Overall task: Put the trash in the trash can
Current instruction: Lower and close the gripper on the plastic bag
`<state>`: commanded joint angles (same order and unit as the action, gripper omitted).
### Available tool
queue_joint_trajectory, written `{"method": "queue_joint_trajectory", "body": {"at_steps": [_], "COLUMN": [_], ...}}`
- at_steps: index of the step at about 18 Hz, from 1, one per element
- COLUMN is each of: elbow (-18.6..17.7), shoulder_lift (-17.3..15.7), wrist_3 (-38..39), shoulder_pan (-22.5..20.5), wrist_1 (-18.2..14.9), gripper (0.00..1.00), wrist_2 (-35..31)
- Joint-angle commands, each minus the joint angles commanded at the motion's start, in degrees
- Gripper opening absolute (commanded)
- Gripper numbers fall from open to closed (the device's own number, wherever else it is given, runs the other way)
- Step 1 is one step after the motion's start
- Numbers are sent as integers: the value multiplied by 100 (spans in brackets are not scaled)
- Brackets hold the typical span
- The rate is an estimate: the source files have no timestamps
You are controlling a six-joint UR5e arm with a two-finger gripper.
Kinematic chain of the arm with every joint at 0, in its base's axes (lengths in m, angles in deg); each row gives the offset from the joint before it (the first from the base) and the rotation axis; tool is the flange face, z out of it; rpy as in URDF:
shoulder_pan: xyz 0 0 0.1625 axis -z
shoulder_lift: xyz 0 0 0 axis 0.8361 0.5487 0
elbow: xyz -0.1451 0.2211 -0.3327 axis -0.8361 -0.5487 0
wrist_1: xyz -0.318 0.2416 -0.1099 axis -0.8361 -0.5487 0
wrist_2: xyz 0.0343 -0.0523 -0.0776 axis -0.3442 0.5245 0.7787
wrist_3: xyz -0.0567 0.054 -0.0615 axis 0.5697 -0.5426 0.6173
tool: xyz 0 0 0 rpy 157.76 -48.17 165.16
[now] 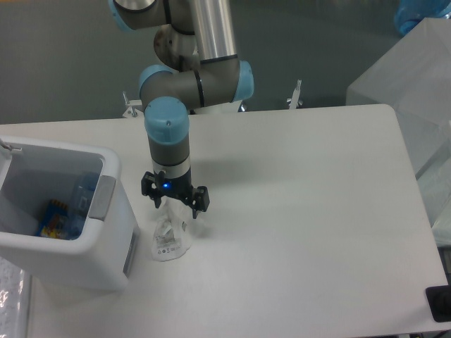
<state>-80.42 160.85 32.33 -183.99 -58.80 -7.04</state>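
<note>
A crumpled clear plastic wrapper (170,238) with a small white label lies on the white table just right of the trash can. My gripper (175,209) hangs open right above the wrapper's upper end, its black fingers spread on either side, holding nothing. The trash can (106,243), a white boxy bin with a grey patch on its right side, stands at the left. Inside it lies a bluish plastic bottle (85,192) against the right wall.
A blue-and-yellow snack packet (53,220) lies at the bottom of the bin. A translucent plastic box (416,77) stands off the table's right edge. A black object (440,303) sits at the lower right corner.
</note>
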Motion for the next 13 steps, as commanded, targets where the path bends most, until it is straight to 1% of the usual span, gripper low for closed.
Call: {"method": "queue_joint_trajectory", "body": {"at_steps": [1,2,4,6,8,9,13], "elbow": [9,18,35,70,79,79,88], "shoulder_lift": [18,27,9,-35,0,9,0], "wrist_3": [9,9,9,18,26,18,9], "shoulder_pan": [0,-9,0,-9,-9,-9,-61], "wrist_1": [0,0,-9,-9,-17,-17,-9], "gripper": [91,81,57,28,6,0,0], "wrist_2": [-9,-9,-9,-17,-18,-18,-9]}}
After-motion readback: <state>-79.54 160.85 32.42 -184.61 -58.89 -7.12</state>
